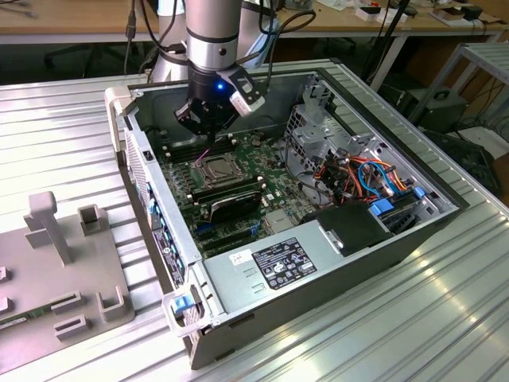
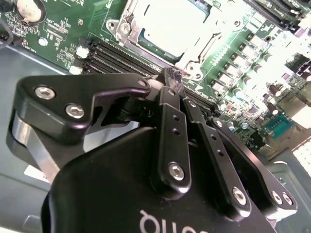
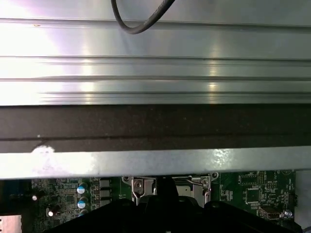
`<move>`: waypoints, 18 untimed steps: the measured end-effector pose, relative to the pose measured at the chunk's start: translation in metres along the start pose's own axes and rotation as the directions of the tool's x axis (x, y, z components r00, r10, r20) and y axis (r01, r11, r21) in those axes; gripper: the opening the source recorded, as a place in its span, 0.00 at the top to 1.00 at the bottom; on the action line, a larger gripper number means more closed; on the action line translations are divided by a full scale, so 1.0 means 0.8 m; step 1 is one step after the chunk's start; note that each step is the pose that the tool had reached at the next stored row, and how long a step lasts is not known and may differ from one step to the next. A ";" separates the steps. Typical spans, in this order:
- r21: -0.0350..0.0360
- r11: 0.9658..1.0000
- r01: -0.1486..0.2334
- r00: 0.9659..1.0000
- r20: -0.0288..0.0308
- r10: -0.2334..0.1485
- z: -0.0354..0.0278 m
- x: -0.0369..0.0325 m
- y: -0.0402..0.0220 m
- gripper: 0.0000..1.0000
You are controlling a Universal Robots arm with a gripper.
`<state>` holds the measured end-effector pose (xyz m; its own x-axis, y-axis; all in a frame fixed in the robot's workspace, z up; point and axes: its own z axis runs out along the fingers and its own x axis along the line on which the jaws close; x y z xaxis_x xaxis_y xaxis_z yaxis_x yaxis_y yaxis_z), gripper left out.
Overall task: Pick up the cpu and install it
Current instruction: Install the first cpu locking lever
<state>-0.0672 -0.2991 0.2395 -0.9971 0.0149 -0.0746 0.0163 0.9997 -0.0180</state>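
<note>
The cpu (image 2: pixel 163 22) appears as a pale silvery square lying flat inside the metal-framed socket (image 1: pixel 216 168) on the green motherboard (image 1: pixel 262 151) of the open computer case. My gripper (image 1: pixel 207 143) hangs just above the board, beside the socket on the side towards the case's back wall. In the second wrist view my gripper (image 2: pixel 171 80) is shut, its black fingers (image 2: pixel 172 131) meeting at the tips with nothing between them, over the empty memory slots (image 2: pixel 121 53). The socket frame (image 3: pixel 170 187) also peeks out in the first wrist view.
Long black memory sticks (image 1: pixel 227 195) stand just in front of the socket. A power supply (image 1: pixel 278 267), a drive cage (image 1: pixel 318 127) and coloured cables (image 1: pixel 366 175) crowd the case. The case wall (image 3: pixel 155 126) rises close by. A grey fixture (image 1: pixel 64 263) sits on the ribbed table.
</note>
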 end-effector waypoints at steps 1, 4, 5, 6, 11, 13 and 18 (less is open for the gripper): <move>0.000 1.000 0.000 1.000 0.000 0.000 0.0005 -0.0001 0.0002 0.89; 0.000 1.000 0.000 1.000 0.000 0.000 0.0025 -0.0008 0.0013 0.89; 0.000 1.000 0.000 1.000 0.000 0.000 0.0031 -0.0011 0.0020 0.89; 0.000 1.000 0.000 1.000 0.000 0.000 0.0035 -0.0012 0.0027 0.89; 0.000 1.000 0.000 1.000 0.000 0.000 0.0056 -0.0024 0.0064 0.89; 0.000 1.000 0.000 1.000 0.000 0.000 0.0067 -0.0029 0.0073 0.89; 0.000 1.000 0.000 1.000 0.000 0.000 0.0096 -0.0045 0.0093 0.89</move>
<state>-0.0630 -0.2918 0.2319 -0.9971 0.0149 -0.0747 0.0163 0.9997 -0.0179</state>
